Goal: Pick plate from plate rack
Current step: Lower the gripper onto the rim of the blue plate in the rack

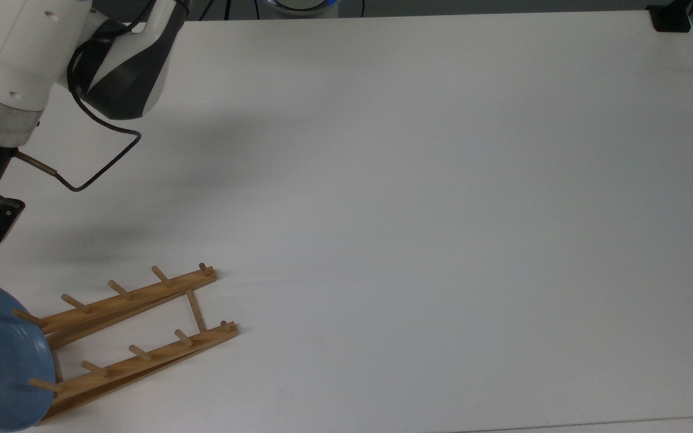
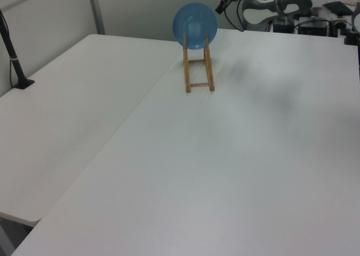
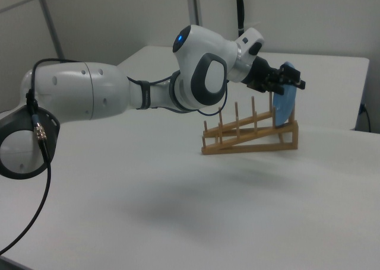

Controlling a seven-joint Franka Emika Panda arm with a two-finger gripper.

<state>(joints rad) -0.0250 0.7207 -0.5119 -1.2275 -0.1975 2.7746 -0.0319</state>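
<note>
Up high, the gripper (image 3: 294,80) hovers beside the upper rim of the plate (image 3: 285,101), fingers spread, nothing between them. Seen from the right view, it sits at about twelve o'clock from the plate's centre; whether it touches the rim, I cannot tell. That blue plate stands on edge in the end slot of the rack (image 3: 249,133), at its raised end. Under the rack lies a white table (image 1: 412,210).

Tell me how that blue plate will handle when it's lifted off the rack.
The plate looks rigid, so it probably won't flex. Standing on edge between the plate rack's pegs, it may catch unless lifted straight out. Its glossy finish suggests poor grip, and the thin rim could pivot.
</note>
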